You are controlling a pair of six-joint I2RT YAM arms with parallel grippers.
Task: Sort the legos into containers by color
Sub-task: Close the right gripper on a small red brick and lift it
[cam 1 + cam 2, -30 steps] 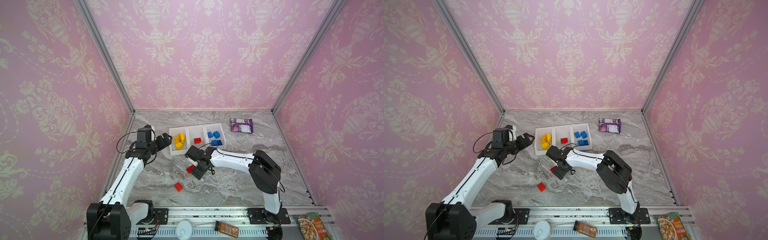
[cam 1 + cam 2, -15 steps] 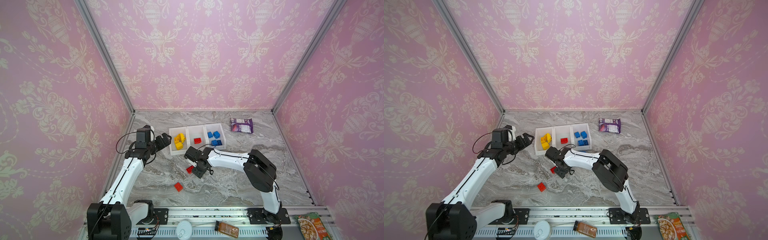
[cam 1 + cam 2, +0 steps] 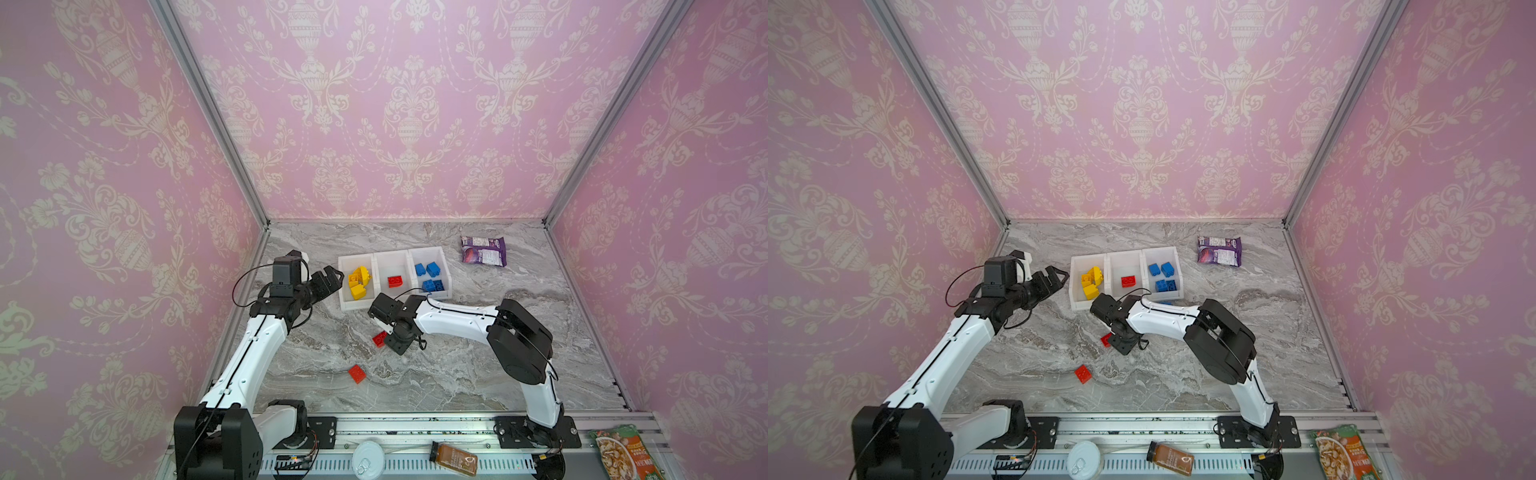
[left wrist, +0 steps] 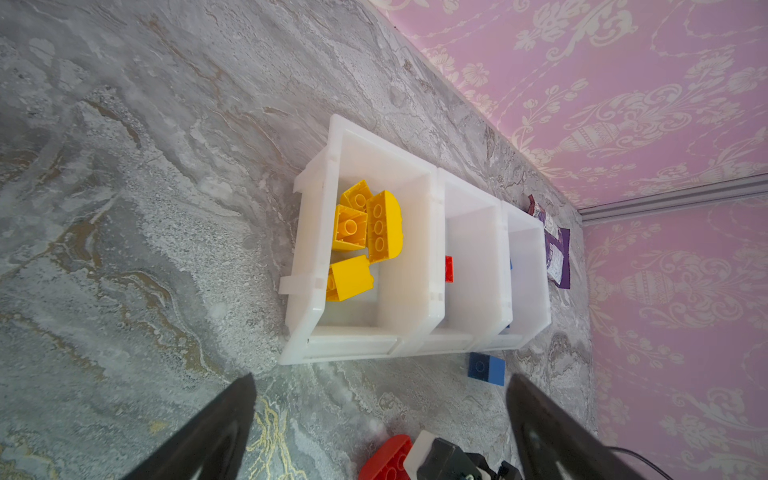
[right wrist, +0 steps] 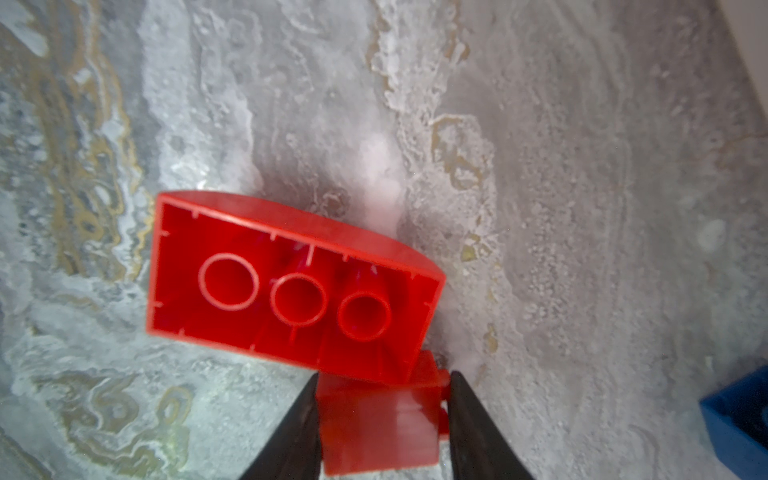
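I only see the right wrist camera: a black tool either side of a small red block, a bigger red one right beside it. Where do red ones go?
Observer: The middle of three white containers holds one sorted red brick; the small red brick in the right tool likely belongs there.
Operator: Any other red ones loose?
Observer: A stray red brick lies alone on the table, toward its front edge.
Operator: And on the left?
Observer: The left tool hangs open beside the end container holding yellow bricks.

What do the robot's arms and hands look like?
The left arm and right arm are white tubes with chunky black joints and thin black cables looping at the wrists. The left hand and right hand each have two tapered black fingers.
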